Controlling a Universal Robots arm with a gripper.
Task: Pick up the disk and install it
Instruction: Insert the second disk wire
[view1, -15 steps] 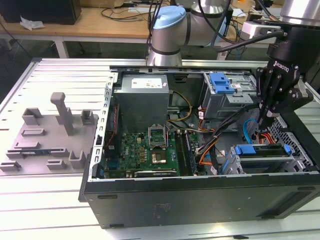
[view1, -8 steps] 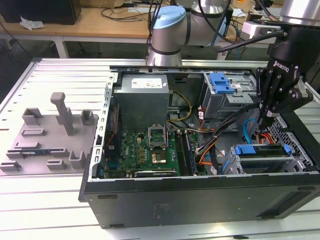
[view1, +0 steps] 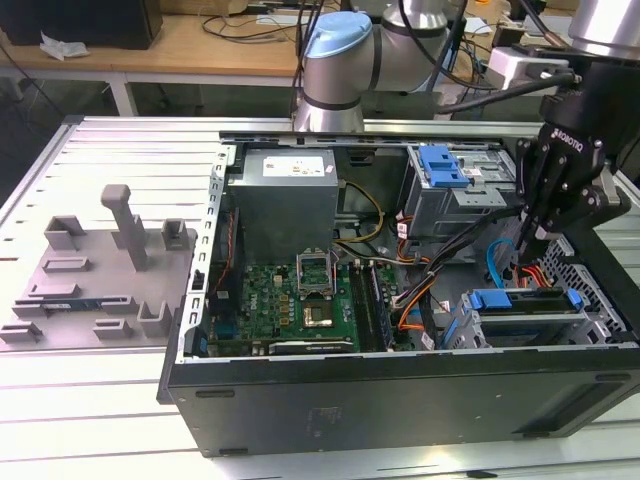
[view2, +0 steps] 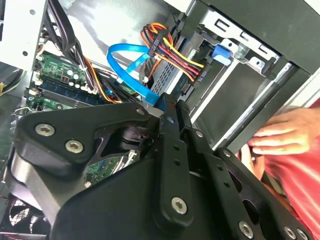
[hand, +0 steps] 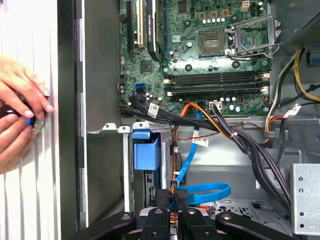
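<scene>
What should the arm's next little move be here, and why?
Probably a slow, straight lift out of the case. The gripper hangs just above the disk, which already seems to lie in its bay, and a blue cable and bundled wires crowd close by, so sideways motion might snag them. A person's hand rests beside the case.

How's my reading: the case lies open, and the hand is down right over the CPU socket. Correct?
One thing is off. The case does lie open, but the hand is down by the blue-framed disk at the exterior view's right, well away from the CPU socket. The exterior view shows it.
</scene>
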